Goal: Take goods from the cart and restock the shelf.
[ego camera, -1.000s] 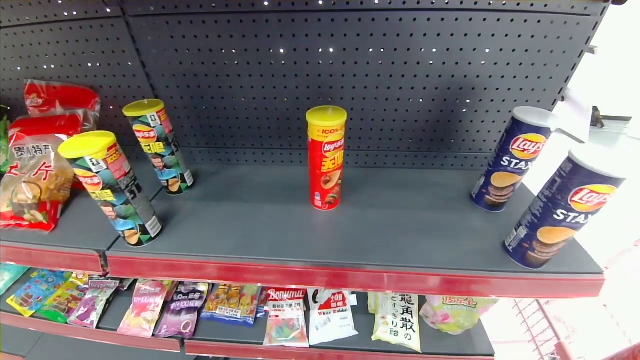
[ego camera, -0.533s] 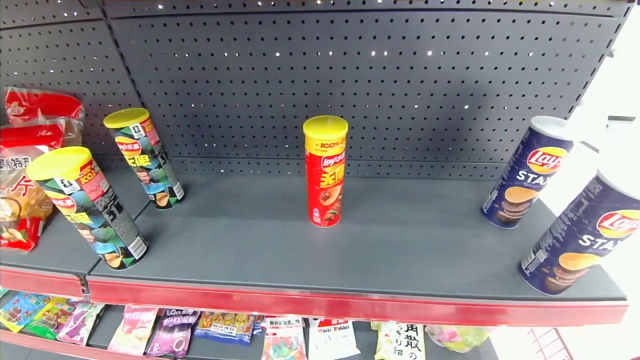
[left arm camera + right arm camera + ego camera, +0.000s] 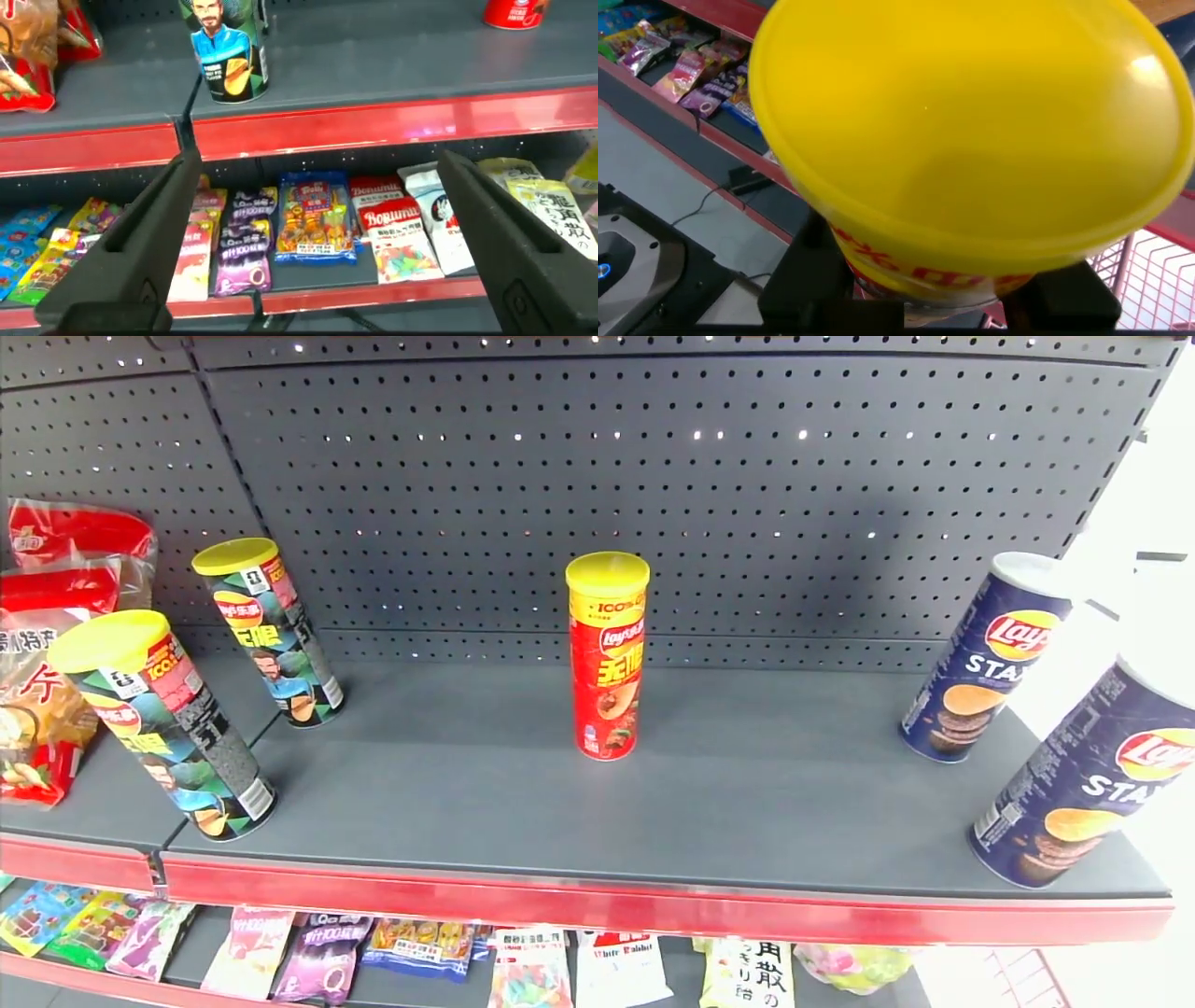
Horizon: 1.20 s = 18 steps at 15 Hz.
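The right hand (image 3: 943, 291) clamps a chip can (image 3: 971, 121), yellow lid toward its wrist; left hand (image 3: 318, 163) gapes empty.

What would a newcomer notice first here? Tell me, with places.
The big yellow-lidded can gripped in the right hand, close under the right wrist camera. Then the lone red can standing upright in the middle of the shelf against the dark pegboard, with two blue cans at its right end.

Strong glare, perhaps daylight, washes out the right end of the shelf (image 3: 747, 784). Light pricks through the pegboard (image 3: 560, 504), whose edges bow.
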Tool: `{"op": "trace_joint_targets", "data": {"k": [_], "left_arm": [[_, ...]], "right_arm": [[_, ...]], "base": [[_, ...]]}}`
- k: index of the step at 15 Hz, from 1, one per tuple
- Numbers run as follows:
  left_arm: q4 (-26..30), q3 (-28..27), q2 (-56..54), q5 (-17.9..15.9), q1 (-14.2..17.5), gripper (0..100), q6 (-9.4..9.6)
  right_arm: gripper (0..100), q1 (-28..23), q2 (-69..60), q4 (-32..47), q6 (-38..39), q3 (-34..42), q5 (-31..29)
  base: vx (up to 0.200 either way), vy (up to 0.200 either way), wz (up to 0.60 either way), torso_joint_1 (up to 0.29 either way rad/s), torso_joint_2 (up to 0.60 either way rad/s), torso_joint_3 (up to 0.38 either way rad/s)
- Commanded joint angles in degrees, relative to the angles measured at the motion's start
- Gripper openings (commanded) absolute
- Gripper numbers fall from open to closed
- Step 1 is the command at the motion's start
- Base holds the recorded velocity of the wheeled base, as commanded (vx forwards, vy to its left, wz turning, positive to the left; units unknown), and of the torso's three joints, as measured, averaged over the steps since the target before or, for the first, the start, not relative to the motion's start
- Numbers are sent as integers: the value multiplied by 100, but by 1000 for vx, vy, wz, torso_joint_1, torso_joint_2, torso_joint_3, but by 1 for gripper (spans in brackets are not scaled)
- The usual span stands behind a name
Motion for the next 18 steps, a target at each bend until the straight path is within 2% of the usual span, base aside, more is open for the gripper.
{"op": "trace_joint_targets", "data": {"k": [1, 2, 3, 4, 5, 6, 7, 8, 9, 11, 13, 14, 15, 16, 17, 18], "left_arm": [[-8, 1, 24, 3, 0, 100, 4], [-158, -913, 665, -216, -140, 100, -568], [-202, -2091, 2010, -251, -246, 100, -1157], [-184, -2961, 2687, -445, -316, 100, -1324], [-210, -3216, 3100, -1069, -588, 100, -1201], [-219, -3172, 3337, -1710, -791, 100, -770], [-237, -3216, 3742, -2176, -870, 100, -445], [-404, -3356, 4260, -2572, -887, 100, -322], [-799, -3427, 4840, -3002, -975, 100, -295], [-1626, -3409, 5763, -3495, -1160, 100, -295], [-1775, -3576, 6554, -3723, -1450, 100, -286], [-1863, -3699, 7055, -3732, -1564, 100, -163], [-2030, -3778, 7424, -3750, -1643, 100, 39], [-2425, -3928, 8083, -3890, -1678, 100, 417], [-2575, -4016, 8321, -3969, -1678, 100, 513], [-2830, -4429, 8945, -3978, -1749, 100, 575]], "right_arm": [[0, -16, -250, -2, -2, 113, -25], [0, -24, -382, 15, -2, 140, -25], [0, -33, -373, 15, -10, 131, -25], [0, -7, -391, -2, -10, 175, 28], [0, -7, -382, -2, -10, 192, 28], [0, -7, -391, -11, -10, 192, 28], [0, -7, -391, -38, -10, 210, 19], [0, -7, -391, -38, -10, 210, 19], [0, -7, -391, -38, -10, 201, 19], [0, -7, -391, -38, -10, 201, 19], [0, -7, -391, -38, -10, 210, 19], [0, -7, -391, -38, -10, 210, 10], [0, -7, -391, -38, -10, 210, 1], [0, -7, -391, -38, -10, 210, -16], [0, -7, -391, -38, -10, 210, -25], [0, -24, -391, -29, -10, 210, -25]], "base": [[0, 0, 0, 0, 0, 0], [0, 0, 0, 0, 0, 0], [0, 0, 0, 0, 0, 0], [0, 0, 0, 0, 0, 0], [0, 0, 0, 0, 0, 0], [0, 0, 0, 0, 0, 0], [0, 0, 0, 0, 0, 0], [0, 0, 0, 0, 0, 0], [0, 0, 0, 0, 0, 0], [0, 0, 0, 0, 0, 0], [0, 0, 0, 0, 0, 0], [0, 0, 0, 0, 0, 0], [0, 0, 0, 0, 0, 0], [0, 0, 0, 0, 0, 0], [0, 0, 0, 0, 0, 0], [0, 0, 0, 0, 0, 0]]}}
